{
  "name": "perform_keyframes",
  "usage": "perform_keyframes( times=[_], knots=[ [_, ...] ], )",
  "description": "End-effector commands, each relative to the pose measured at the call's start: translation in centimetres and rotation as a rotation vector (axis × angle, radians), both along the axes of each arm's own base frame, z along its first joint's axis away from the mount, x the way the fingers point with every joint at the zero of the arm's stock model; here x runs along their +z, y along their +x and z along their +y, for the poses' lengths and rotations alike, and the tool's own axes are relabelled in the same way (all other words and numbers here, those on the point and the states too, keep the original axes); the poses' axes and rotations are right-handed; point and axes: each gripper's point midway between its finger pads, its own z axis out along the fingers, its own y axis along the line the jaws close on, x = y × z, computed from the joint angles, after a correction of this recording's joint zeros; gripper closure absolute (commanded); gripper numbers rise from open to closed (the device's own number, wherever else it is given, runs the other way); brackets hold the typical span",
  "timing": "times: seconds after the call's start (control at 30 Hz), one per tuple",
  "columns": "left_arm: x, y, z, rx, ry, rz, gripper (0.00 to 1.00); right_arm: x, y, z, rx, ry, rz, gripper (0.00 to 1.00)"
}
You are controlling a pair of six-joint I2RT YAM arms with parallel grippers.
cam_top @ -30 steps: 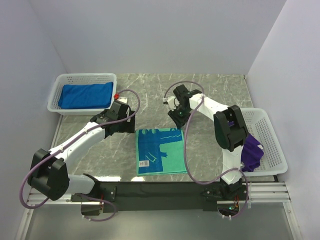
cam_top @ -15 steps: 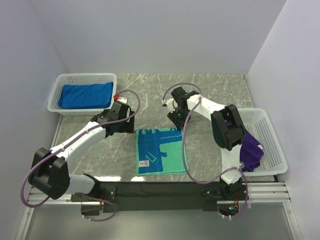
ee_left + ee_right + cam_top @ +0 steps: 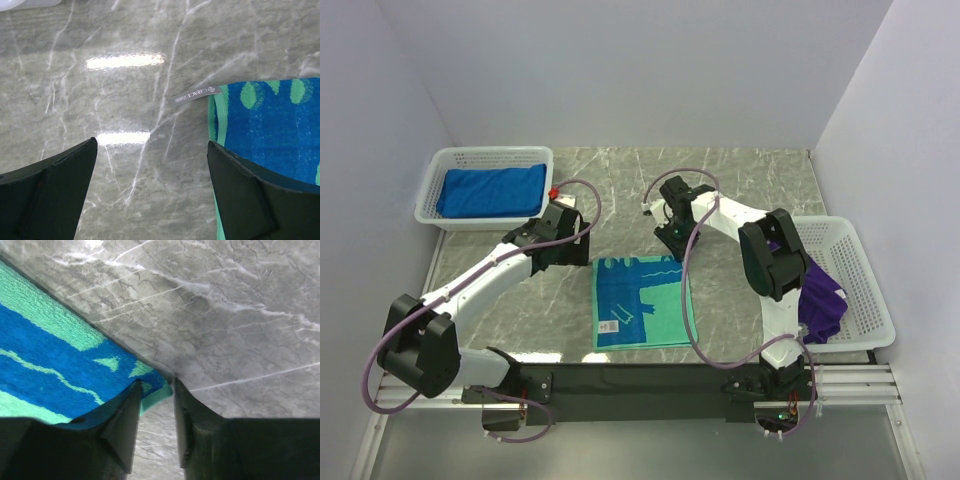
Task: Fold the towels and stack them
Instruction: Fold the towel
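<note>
One grey marble table (image 3: 740, 180) beneath both claws. White mesh basket (image 3: 485, 153) beyond left claw (image 3: 151, 145), holding folded blue towel (image 3: 490, 190); second basket (image 3: 868, 275) outboard of right claw (image 3: 156, 382), holding crumpled purple towel (image 3: 820, 305). Teal-and-blue towel (image 3: 640, 305) flat between claws. Right claw pinching its far corner; left claw spread wide over opposite corner, grey label (image 3: 197, 94) between fingers.

the left arm (image 3: 480, 278) and right arm (image 3: 734, 213) are white with fat black joints. a purple cable (image 3: 585, 183) loops along each. the left pincer (image 3: 152, 145) and right pincer (image 3: 156, 386) have dark flat fingers.
</note>
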Motion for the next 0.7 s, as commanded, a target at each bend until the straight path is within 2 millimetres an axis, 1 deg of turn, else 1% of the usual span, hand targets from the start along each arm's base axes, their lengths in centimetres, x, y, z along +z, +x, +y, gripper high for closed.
perform_keyframes(
  times=[0.0,0.03,0.1,0.13,0.27,0.3,0.37,0.4,0.43,0.5,0.53,0.6,0.67],
  knots=[
    [0.9,1.2,-1.2,-0.05,-0.035,-0.033,0.03,-2.0,-1.4,0.0,0.006,-0.014,0.042,0.68],
    [0.8,1.4,-1.4,-0.052,-0.029,-0.026,0.04,-2.0,-1.4,0.0,0.005,-0.012,0.041,0.74],
    [0.9,1.8,-1.9,-0.068,-0.037,-0.017,0.04,-2.0,-1.6,0.1,0.004,-0.009,0.043,0.81],
    [0.9,2.2,-2.3,-0.081,-0.039,-0.01,0.05,-2.1,-1.7,0.0,0.006,-0.011,0.044,0.87],
    [0.2,3.1,-3.7,-0.134,-0.05,0.025,0.07,-2.3,-1.8,-0.2,0.008,-0.019,0.036,1.0],
    [0.0,3.2,-4.0,-0.149,-0.056,0.032,0.09,-2.2,-1.8,-0.2,0.009,-0.018,0.033,1.0],
    [-1.0,3.7,-4.4,-0.165,-0.042,0.064,0.11,-2.1,-1.8,-0.3,0.011,-0.019,0.024,1.0],
    [-1.0,4.0,-4.6,-0.162,-0.039,0.074,0.15,-2.0,-1.7,-0.3,0.009,-0.017,0.019,1.0],
    [-2.2,4.1,-4.6,-0.15,-0.025,0.113,0.18,-2.0,-1.7,-0.2,0.008,-0.016,0.02,1.0],
    [-2.7,4.4,-4.9,-0.146,-0.023,0.141,0.24,-1.9,-1.7,-0.1,0.01,-0.013,0.015,1.0],
    [-3.5,4.3,-5.0,-0.15,-0.016,0.169,0.25,-1.9,-1.7,-0.2,0.009,-0.015,0.013,1.0],
    [-3.9,4.4,-5.6,-0.166,-0.028,0.187,0.3,-1.8,-1.8,-0.1,0.012,-0.014,0.007,1.0],
    [-4.6,4.5,-6.1,-0.18,-0.038,0.208,0.3,-1.9,-2.0,-0.1,0.011,-0.015,0.011,1.0]
  ],
)
